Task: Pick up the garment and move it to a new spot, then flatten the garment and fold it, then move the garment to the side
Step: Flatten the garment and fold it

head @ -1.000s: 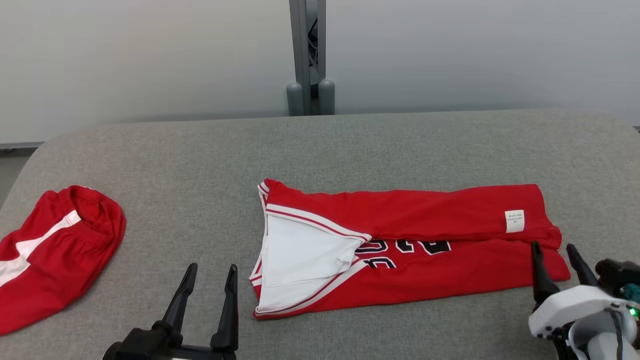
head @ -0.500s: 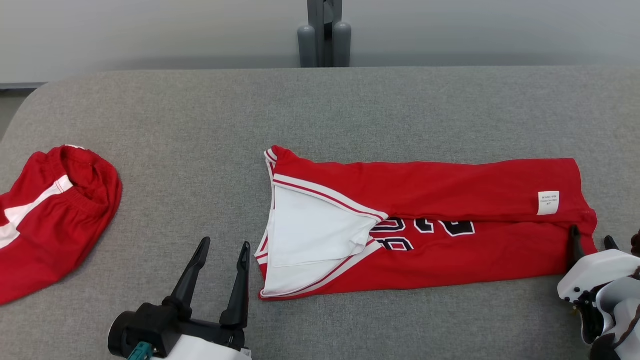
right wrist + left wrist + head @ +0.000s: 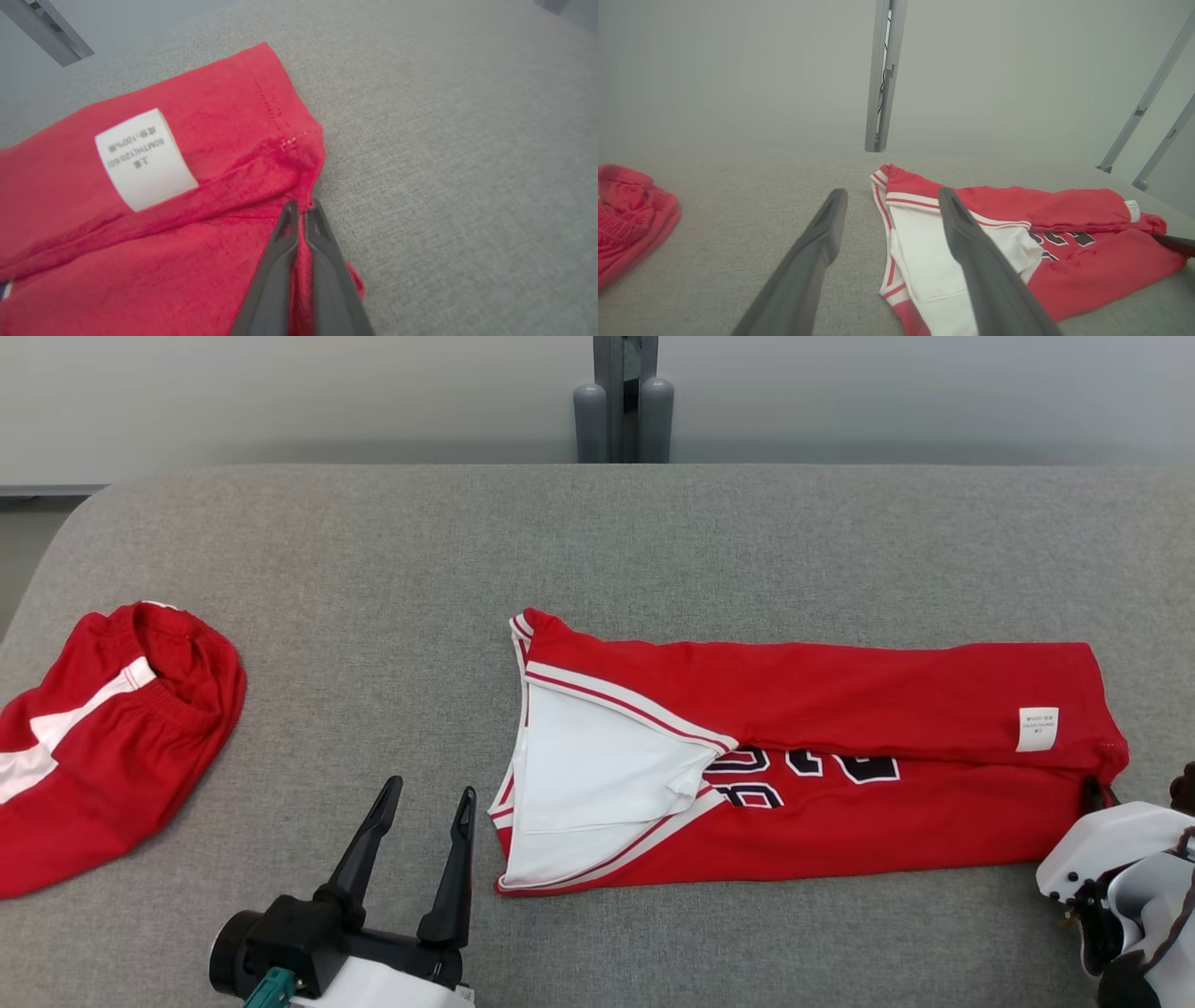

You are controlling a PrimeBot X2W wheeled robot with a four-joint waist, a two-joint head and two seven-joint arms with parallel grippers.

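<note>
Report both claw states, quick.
Left claw: open, holding nothing, beside the red jersey at its neckline end.
Right claw: closed, pinching the red jersey's hem corner near the white label.

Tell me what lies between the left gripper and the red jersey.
Only a narrow strip of bare grey tabletop separates left gripper from jersey, per the head view.

Left end effector [image 3: 429,789]: two long, tapered black fingers [image 3: 359,854] mounted on a black base block [image 3: 280,943]. A teal connector [image 3: 271,987] sits at the base, with the glossy white left wrist housing [image 3: 373,991] behind it.

Right end effector [image 3: 302,205]: slim, matte dark grey fingers narrowing to blunt tips. The right wrist housing [image 3: 1111,840] is white and rounded, with small dark screw heads [image 3: 1056,897] near its edge and a dark cable [image 3: 1178,896] running across it.
</note>
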